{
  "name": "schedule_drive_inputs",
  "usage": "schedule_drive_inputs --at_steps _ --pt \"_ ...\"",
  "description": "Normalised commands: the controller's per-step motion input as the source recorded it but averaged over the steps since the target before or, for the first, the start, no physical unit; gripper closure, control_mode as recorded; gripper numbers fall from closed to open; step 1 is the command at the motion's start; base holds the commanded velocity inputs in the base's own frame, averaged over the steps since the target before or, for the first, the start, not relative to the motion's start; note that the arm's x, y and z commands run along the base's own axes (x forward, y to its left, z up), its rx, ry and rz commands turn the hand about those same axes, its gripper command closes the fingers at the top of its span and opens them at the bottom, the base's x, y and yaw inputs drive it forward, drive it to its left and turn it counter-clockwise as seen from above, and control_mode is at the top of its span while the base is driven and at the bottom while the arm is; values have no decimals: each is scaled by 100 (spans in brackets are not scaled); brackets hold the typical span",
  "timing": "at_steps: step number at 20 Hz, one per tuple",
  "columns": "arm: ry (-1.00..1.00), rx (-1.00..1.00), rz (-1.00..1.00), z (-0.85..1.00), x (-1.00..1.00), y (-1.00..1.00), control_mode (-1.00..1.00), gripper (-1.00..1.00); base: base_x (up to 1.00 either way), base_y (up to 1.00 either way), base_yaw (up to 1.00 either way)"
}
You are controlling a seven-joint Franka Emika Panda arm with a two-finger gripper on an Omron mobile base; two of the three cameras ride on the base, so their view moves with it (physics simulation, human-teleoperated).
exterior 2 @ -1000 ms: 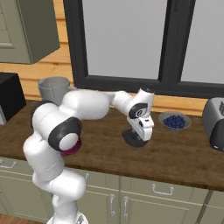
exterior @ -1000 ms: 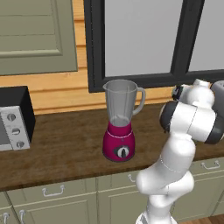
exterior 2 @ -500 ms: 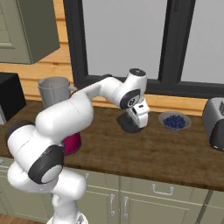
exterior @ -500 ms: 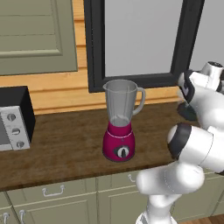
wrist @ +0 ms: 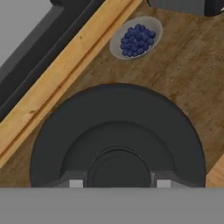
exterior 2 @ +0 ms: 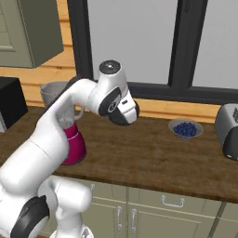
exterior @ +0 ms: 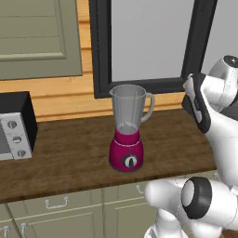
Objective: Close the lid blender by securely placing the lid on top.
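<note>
Lid (wrist: 117,135): dark domed cap, pinched at its centre knob between the fingertips (wrist: 75,183), held up off the counter (exterior 2: 153,158).
Gripper (exterior 2: 126,111): clamped on the lid, above the wood, right of the blender.
Blender (exterior: 127,128): upright on the counter, jar mouth uncovered.
Done: lid picked up.
Left: carry over the jar rim, lower, seat firmly.

– What's behind the dark wooden surface (exterior: 69,153)?
– A wood-plank wall (exterior: 60,100) and a black-framed window (exterior: 146,44).
– And cupboards?
– Grey-green cabinets (exterior: 39,37) above, matching drawers (exterior 2: 167,207) below.
</note>
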Motion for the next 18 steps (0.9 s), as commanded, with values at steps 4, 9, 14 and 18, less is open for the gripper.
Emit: schedule_drive_inputs --at_steps 4,9,14,18 --pt "-17 -3 -1 60 -36 68 -100 100 0 0 0" --pt "-17 -2 0 73 -50 59 -100 100 0 0 0" --pt "-9 -1 0 87 -49 50 -100 100 0 0 0" --pt "0 0 0 47 -9 70 -100 100 0 0 0"
